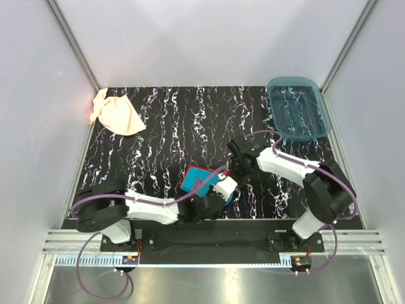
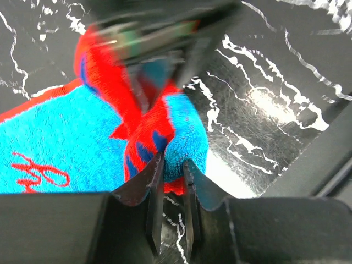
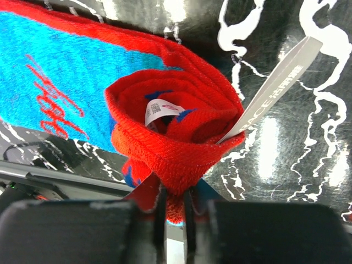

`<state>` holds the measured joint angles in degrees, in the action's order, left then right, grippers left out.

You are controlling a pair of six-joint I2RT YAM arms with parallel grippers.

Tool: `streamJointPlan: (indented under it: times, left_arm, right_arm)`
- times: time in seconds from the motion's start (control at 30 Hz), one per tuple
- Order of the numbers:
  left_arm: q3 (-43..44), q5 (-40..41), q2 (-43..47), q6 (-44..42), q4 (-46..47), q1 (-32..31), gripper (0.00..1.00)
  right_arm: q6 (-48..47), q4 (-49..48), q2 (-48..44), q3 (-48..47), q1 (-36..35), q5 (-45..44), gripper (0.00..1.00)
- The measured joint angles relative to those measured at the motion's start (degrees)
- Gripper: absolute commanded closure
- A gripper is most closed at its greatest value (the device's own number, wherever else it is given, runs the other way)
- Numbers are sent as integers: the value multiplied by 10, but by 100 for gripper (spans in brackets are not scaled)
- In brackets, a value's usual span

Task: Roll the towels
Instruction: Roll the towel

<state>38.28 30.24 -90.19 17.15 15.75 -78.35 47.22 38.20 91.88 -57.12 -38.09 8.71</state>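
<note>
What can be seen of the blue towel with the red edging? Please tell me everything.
Soft terry blue towel, bright blue with red lettering and red border, lies on the black marbled table. One end is rolled into a loose coil showing a white label and a long white tag. The left gripper and right gripper both pinch it.

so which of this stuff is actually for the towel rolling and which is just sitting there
For the job: blue towel with red edging, gripped by left gripper and right gripper.
Just lying about: peach towel, far left corner; translucent blue plastic tray, far right corner.
</note>
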Motion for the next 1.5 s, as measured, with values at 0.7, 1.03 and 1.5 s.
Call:
streamJointPlan:
  times: [0.7, 1.03, 1.5]
  left_arm:
    - [-189, -201, 171, 252, 147, 153, 79]
    - [-309, -273, 122, 398, 374, 220, 79]
    - [-346, -345, -92, 550, 606, 276, 76]
  right_arm:
    - [2, 48, -83, -84, 0, -18, 0]
    - [23, -37, -135, 16, 0, 7, 0]
    - [91, -284, -118, 168, 0, 85, 0]
